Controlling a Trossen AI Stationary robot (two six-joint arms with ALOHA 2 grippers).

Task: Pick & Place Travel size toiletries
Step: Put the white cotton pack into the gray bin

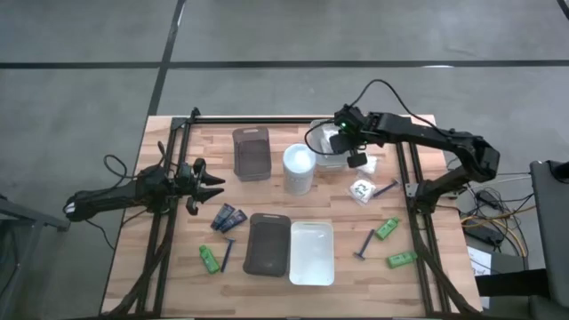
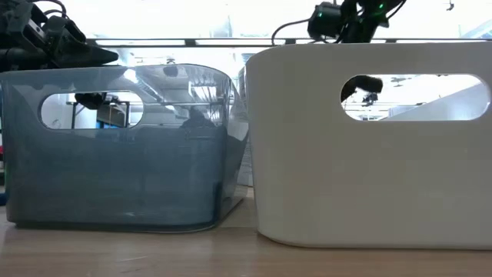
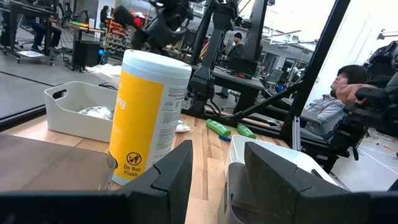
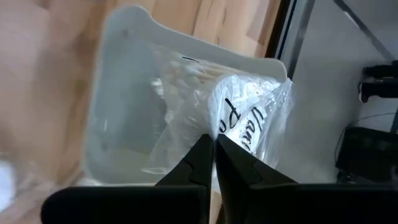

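**Right claw holds wrapped packet over far white tray**

Right claw (image 4: pixel 214 163): fingers closed almost to touching, pinching the loose edge of a clear-wrapped packet (image 4: pixel 239 115). The packet hangs into the small white tray (image 4: pixel 118 74) at the far side of the counter (image 1: pixel 267 200), just beside the tall white cylinder (image 1: pixel 299 169).

Left claw (image 1: pixel 209 185): waiting above the counter's left side, fingers parted, nothing held.

Handling judgement: the packet looks light, limp and slippery; the film crumples and offers no firm body. A pinch on gathered film, as here, seems adequate, though the wrap may slide out. On release, film could cling to the fingers.

Outstanding items: another packet (image 1: pixel 361 189) right of the tray, green bottles (image 1: pixel 387 228), navy tubes (image 1: pixel 228 217) and razors (image 1: pixel 365 243) lie on the counter. The bottles and razors are rigid and better gripped across the middle.
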